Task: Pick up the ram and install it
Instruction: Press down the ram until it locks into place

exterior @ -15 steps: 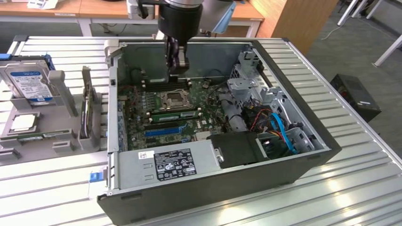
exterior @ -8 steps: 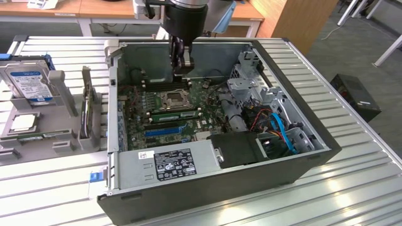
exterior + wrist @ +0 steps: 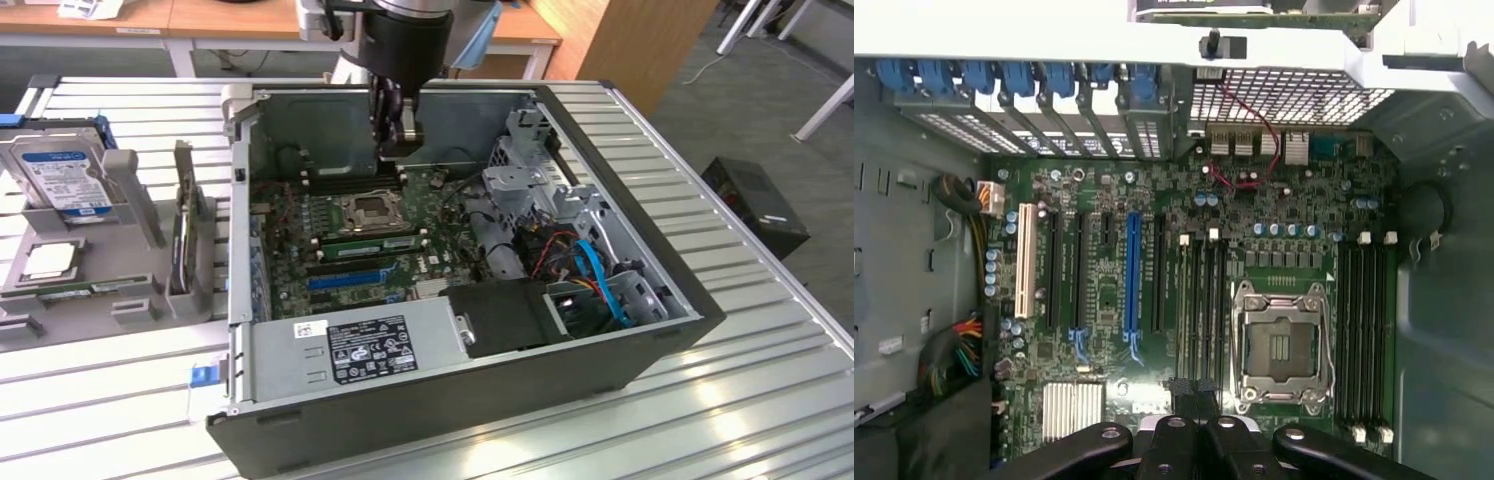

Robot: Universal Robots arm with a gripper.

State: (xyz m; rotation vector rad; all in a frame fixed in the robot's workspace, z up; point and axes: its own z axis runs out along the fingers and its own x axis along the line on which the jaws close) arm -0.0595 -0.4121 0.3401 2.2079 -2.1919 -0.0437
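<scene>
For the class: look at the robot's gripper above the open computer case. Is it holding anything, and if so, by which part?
Nothing is visibly held: the black gripper is shut, hovering above the green motherboard, with no green ram stick between its fingers.

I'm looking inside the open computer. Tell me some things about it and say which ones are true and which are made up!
1. The computer case lies on its side with its cover off. True.
2. The gripper hangs above the motherboard, inside the case. True.
3. The gripper's fingers are spread wide open. False: they are shut.
4. The CPU socket has a big fan on it. False: it is bare, with its metal frame showing.
5. A blue expansion slot sits on the motherboard. True.
6. The hard drive sits inside the case. False: it stands in a grey holder outside, on the exterior view's left.
</scene>
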